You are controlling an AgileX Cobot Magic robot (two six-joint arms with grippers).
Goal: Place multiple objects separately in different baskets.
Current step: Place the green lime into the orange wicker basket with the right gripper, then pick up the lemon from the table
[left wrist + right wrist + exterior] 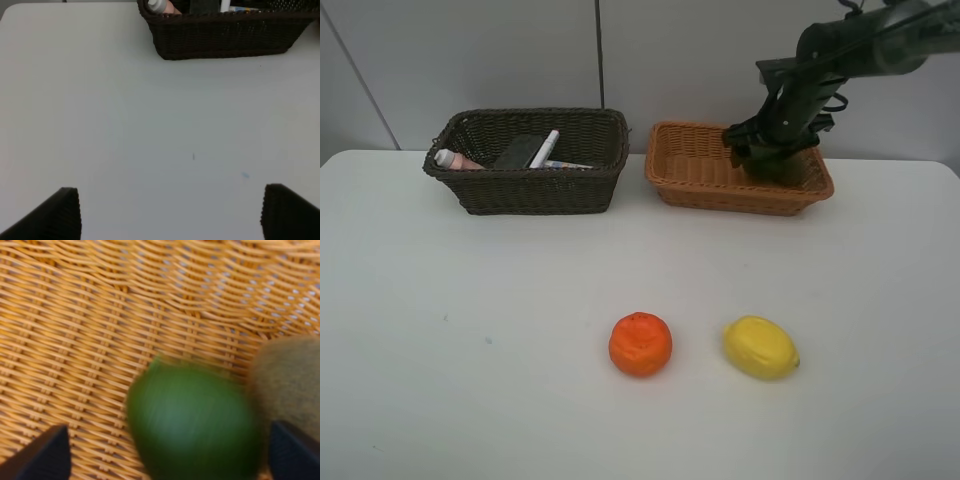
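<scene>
Table [470, 350] holds dark basket [530, 192], tan basket [720, 195], one orange [640, 344], one lemon [760, 347].

Right fingers [42, 456] parted wide, left fingers [50, 218] parted

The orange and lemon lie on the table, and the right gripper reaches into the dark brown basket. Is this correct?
No: the right gripper reaches into the light orange-tan basket, as the exterior high view shows. The orange and lemon do lie on the table.
</scene>
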